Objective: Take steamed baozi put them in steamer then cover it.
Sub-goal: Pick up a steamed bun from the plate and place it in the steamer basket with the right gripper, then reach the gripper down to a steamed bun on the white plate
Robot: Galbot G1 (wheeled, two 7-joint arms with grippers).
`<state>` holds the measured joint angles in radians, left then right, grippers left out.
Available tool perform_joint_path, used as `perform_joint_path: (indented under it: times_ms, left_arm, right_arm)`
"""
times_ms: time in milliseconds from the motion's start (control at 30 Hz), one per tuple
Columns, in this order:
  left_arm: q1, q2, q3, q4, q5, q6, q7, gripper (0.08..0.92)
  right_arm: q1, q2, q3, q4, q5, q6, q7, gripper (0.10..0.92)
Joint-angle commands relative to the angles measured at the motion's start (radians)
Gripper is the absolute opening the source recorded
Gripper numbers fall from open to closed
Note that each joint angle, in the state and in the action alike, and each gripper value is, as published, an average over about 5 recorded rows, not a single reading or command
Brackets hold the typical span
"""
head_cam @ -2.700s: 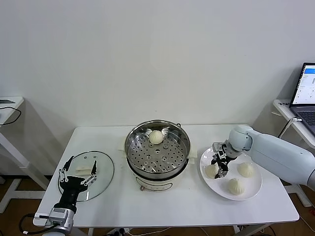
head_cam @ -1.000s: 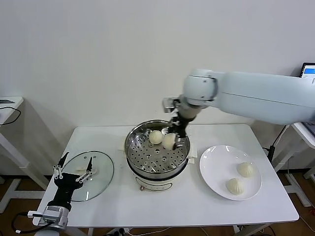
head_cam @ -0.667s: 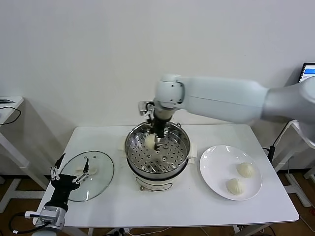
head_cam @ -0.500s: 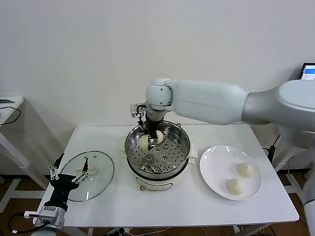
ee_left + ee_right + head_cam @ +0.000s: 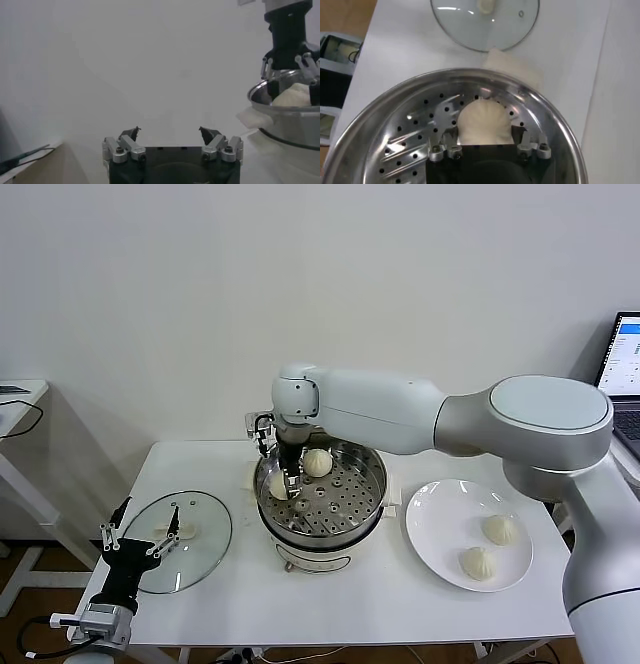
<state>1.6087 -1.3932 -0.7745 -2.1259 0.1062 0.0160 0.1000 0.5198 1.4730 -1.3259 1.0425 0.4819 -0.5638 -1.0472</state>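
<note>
The right arm sweeps in a long arc from the right edge of the surface (image 5: 330, 604), its elbow high, and bends down so that its wrist hangs straight over the left side of the steamer (image 5: 372, 494). The right end effector (image 5: 285, 480) points down into the pot, fingers spread on either side of a steamed baozi (image 5: 484, 121) that sits on the perforated tray by the left wall; from the wrist camera the bun lies between the fingertips with a small gap showing at each side, so it looks released rather than pinched. A second bun (image 5: 317, 462) rests on the tray toward the back of the pot.

Two more buns, one (image 5: 500, 529) nearer the back and one (image 5: 478, 562) nearer the front, lie on the white plate (image 5: 435, 529) near the right edge of the surface.

The cover (image 5: 205, 534) lies flat near the left edge, well apart from the steamer. The left arm is parked high above the front left corner, its left end effector (image 5: 138, 529) pointing level forward over the lid's near rim, fingers wide apart and holding nothing.
</note>
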Motion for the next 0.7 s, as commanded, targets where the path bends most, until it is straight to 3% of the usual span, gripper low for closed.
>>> perform_joint_path:
  times_ms: [33,367,567,700]
  left_arm:
    - [0.002,-0.001,0.001,-0.001,0.001,0.001,-0.001,0.823]
    - [0.018,0.000,0.009,-0.030,0.005,0.004,-0.005,0.823]
    - [0.027,0.001,0.023,-0.044,0.014,0.006,-0.007,0.823]
    - [0.029,0.000,0.034,-0.047,0.023,0.005,-0.010,0.823]
  right_arm:
    - [0.002,-0.050,0.019,0.041,-0.009,-0.001,-0.009,0.814]
    - [0.280,-0.534,-0.023,0.421,0.034,0.059,-0.116,0.823]
    - [0.328,-0.844,-0.080,0.542,-0.093,0.162,-0.220,0.823]
    - [0.247,-0.972,-0.078,0.549,-0.220,0.228,-0.247,0.823]
